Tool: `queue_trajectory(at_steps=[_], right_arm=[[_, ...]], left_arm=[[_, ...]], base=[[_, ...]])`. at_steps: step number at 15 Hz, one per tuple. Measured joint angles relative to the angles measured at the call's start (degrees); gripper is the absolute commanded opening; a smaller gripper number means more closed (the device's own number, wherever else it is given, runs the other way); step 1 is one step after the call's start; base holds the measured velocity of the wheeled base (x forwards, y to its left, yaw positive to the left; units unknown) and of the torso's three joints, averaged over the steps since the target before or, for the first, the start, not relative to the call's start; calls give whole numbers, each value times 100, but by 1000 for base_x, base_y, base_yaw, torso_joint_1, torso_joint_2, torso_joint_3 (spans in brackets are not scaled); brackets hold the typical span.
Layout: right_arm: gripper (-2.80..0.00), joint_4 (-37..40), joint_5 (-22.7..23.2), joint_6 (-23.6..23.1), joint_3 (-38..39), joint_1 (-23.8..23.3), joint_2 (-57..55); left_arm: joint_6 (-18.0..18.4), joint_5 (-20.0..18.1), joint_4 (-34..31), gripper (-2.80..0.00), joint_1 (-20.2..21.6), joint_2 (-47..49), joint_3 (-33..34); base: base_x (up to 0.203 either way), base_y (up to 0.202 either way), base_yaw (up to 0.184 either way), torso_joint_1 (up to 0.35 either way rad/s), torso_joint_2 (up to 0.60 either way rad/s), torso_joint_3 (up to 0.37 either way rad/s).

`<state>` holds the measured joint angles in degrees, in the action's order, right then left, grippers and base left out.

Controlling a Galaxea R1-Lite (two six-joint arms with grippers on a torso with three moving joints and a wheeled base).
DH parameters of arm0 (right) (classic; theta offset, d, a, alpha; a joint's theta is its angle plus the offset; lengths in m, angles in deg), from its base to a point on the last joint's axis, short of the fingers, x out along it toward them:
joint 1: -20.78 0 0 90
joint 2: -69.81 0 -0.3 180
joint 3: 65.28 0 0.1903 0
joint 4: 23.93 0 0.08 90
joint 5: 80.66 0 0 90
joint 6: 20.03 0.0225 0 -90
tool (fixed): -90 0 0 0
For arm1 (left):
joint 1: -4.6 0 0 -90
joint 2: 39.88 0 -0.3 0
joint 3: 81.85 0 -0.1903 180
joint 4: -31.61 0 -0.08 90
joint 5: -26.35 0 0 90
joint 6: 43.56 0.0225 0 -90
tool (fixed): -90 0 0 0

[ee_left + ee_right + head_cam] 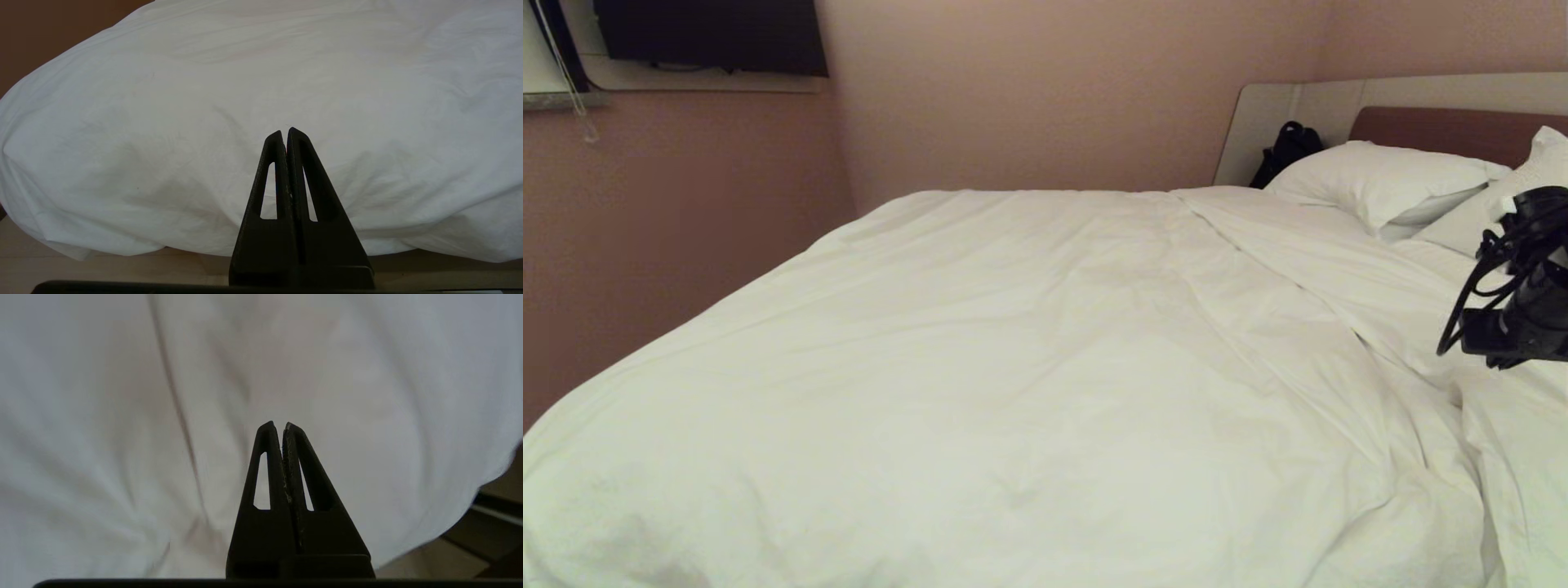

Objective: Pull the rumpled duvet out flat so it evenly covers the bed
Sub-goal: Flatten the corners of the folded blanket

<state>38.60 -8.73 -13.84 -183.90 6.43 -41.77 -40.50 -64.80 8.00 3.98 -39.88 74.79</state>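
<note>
From the head camera I see the duvet (1029,359) spread across most of the bed (1454,131), creased, with a long ridge running from near the pillows (1380,180) down toward the near right corner, where the cloth bunches. Two pillows lie at the headboard end, and a black bag (1286,151) sits against the headboard beside them. My right arm (1523,302) reaches in from the right edge above the duvet's rumpled side. In its wrist camera, the right gripper (278,426) has its fingers pressed together with nothing between them, hanging over white cloth. My left gripper (284,132) is parked low at the side of the bed, its fingers likewise pressed together and empty, pointing at the duvet's overhanging edge without touching it.
</note>
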Motion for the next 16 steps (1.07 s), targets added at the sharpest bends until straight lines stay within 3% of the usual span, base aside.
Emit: queue_trajectory(at_steps=[2,3,9,12,16], right_arm=[[-280,151,449,0,331,54,151],[0,179,656,-2,397,63,182],[0,91,1501,-30,374,52,1],[0,78,1481,-110,297,11,-310],[0,52,1110,-135,179,-170,-452]], left_arm=[[0,0,2,-280,0,0,0],[0,2,2,-280,0,0,0],[-1,0,0,-280,0,0,0],[-1,0,0,-280,0,0,0],[0,0,0,-280,0,0,0]], base=[[0,0,0,0,0,0],[0,0,0,0,0,0],[0,0,0,0,0,0],[0,0,0,0,0,0],[0,0,0,0,0,0]])
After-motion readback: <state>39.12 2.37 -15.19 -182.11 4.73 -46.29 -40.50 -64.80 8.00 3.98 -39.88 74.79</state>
